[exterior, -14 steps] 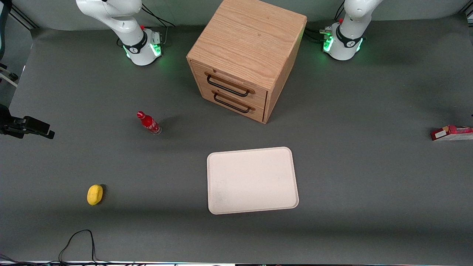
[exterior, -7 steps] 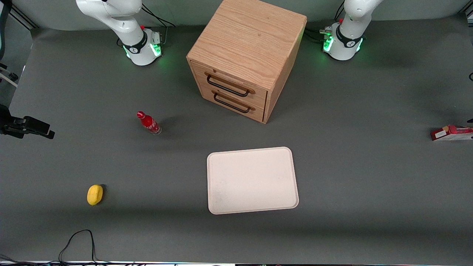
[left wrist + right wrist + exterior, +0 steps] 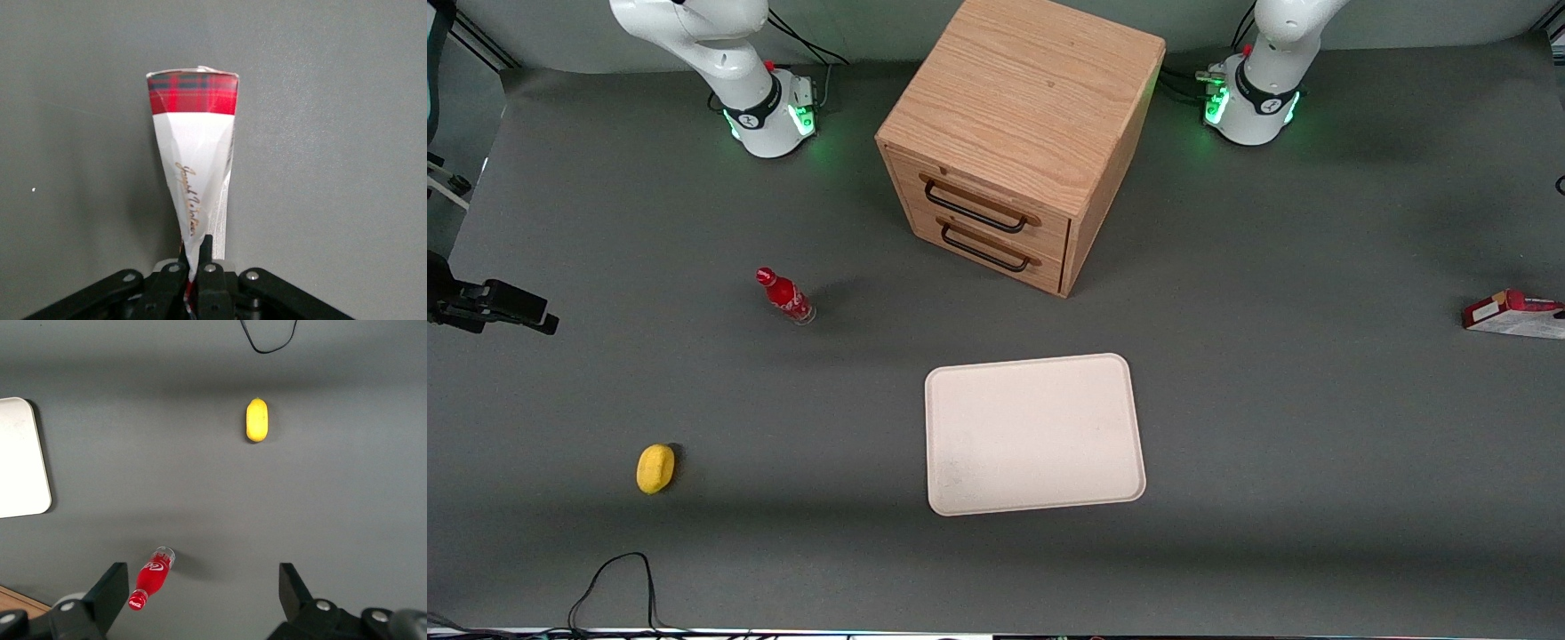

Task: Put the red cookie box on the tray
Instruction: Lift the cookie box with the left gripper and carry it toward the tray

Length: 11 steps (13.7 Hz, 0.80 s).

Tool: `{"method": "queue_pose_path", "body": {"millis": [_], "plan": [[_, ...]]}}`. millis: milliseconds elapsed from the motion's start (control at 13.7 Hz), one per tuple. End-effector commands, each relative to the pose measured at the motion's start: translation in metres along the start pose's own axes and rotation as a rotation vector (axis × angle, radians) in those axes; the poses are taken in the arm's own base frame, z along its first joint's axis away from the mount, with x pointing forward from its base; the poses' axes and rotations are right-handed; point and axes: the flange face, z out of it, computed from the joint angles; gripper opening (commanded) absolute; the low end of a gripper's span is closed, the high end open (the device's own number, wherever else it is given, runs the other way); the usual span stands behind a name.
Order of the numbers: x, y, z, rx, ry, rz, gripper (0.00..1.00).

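Observation:
The red cookie box [image 3: 1511, 314] shows only by its white-and-red end at the working arm's edge of the front view, tilted and a little above the table. In the left wrist view my left gripper [image 3: 198, 257] is shut on the box [image 3: 197, 153], which sticks out from the fingers with its tartan-red end farthest from them, over bare grey table. The gripper itself is out of the front view. The cream tray [image 3: 1034, 434] lies flat and bare near the table's middle, in front of the wooden cabinet; its corner also shows in the right wrist view [image 3: 20, 453].
A wooden two-drawer cabinet [image 3: 1018, 133] stands farther from the front camera than the tray. A small red bottle [image 3: 784, 296] and a yellow object [image 3: 655, 468] sit toward the parked arm's end. A black cable [image 3: 618, 578] lies at the near edge.
In the front view the box's visible end has risen slightly off the table and tilted. Nothing else has moved.

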Motion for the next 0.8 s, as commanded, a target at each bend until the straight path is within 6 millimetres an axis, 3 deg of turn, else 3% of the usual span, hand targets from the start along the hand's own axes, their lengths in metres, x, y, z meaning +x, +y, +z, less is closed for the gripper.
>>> {"method": "queue_pose_path", "body": {"millis": [0,218,728], "plan": [[-0.001,0.006,-0.03,-0.027,0.026,-0.014,0.0],[0.002,0.009,-0.089,-0.041,0.045,-0.013,0.0],[0.016,0.014,-0.288,-0.018,0.052,-0.01,0.0]]}}
